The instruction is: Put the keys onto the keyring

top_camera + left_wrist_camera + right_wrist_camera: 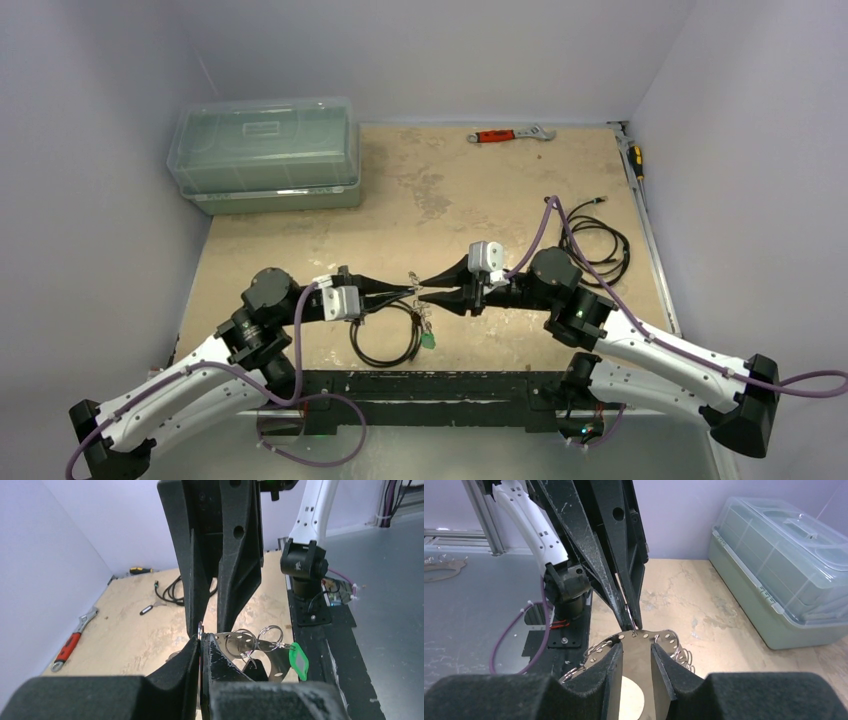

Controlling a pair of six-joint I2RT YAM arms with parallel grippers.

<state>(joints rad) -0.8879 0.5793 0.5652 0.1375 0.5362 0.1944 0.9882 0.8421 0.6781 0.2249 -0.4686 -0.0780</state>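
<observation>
My two grippers meet tip to tip over the table's near middle. My left gripper (411, 291) (201, 639) is shut on the thin silvery wire keyring (200, 628), seen edge-on at its tips. My right gripper (425, 293) (637, 650) is part open in front of a flat silvery plate (644, 636) with holes along its rim. The keyring (628, 616) reaches down to one of these holes. Small wire rings (241, 642) and a green tag (298, 660) (428, 340) hang from the plate (278, 666). A small dark-headed piece (148, 610), perhaps a key, lies on the table.
A round black cable coil (385, 340) lies under the grippers. A second black cable (600, 245) lies to the right. A red-handled wrench (510, 134) is at the back, a screwdriver (636, 160) at the right edge, and a clear lidded box (265, 150) at the back left.
</observation>
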